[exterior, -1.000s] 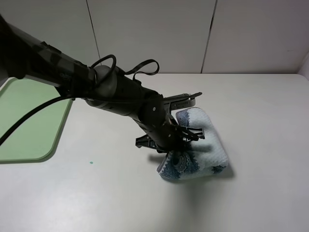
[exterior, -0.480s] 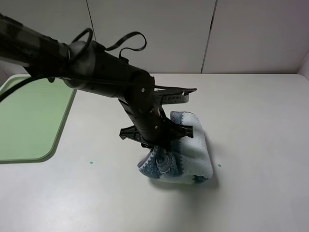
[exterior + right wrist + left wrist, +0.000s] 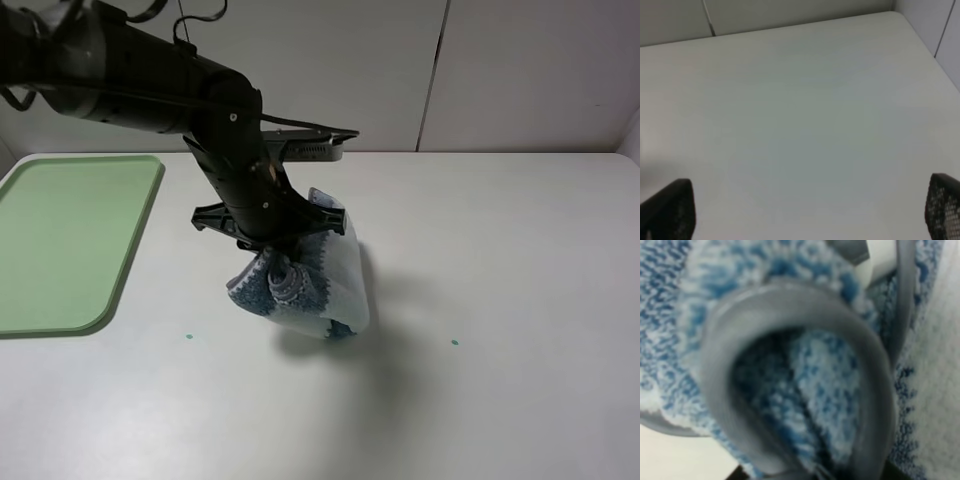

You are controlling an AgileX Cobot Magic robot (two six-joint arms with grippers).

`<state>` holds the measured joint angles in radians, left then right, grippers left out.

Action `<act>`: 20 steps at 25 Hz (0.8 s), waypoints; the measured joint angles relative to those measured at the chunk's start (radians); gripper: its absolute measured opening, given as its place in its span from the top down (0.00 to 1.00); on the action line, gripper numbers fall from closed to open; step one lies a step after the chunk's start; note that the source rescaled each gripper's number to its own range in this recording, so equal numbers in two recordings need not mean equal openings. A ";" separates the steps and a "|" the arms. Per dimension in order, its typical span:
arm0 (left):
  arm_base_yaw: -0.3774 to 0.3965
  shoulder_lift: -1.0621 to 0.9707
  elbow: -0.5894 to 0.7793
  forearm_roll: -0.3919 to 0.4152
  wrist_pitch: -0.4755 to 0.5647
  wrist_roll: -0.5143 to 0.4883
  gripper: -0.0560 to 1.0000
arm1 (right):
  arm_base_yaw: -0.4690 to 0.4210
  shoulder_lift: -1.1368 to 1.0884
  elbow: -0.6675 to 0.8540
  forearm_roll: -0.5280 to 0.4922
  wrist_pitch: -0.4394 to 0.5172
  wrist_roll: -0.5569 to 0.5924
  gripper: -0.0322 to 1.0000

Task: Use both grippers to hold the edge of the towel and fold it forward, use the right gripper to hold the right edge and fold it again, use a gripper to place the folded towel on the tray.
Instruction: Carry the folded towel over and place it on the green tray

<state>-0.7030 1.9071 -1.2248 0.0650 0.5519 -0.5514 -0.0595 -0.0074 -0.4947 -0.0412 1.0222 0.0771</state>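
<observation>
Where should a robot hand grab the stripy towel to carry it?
Probably at the bunched top of the towel, from above. The left gripper already pinches the gathered folds there, so the layers hang together below it instead of falling open. A loose bottom corner would likely let it unfold.

the towel (image 3: 318,290) is soft looped cloth, rough and fluffy, with a smooth grey woven binding (image 3: 875,365) along its rim. the tray (image 3: 70,240) looks like smooth matt plastic. the tabletop (image 3: 520,300) is a smooth, matt pale surface. the left gripper (image 3: 272,240) is matt black.
</observation>
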 joint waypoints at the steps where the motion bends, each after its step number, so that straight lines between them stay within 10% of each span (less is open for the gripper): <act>1: 0.016 -0.007 0.000 0.005 0.006 0.013 0.76 | 0.000 0.000 0.000 0.000 0.000 0.000 0.00; 20: 0.345 -0.017 0.003 0.014 0.081 0.253 0.76 | 0.000 0.000 0.000 0.000 0.000 0.000 0.00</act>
<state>-0.3578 1.8899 -1.2217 0.0787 0.6325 -0.2983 -0.0595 -0.0074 -0.4947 -0.0412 1.0222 0.0771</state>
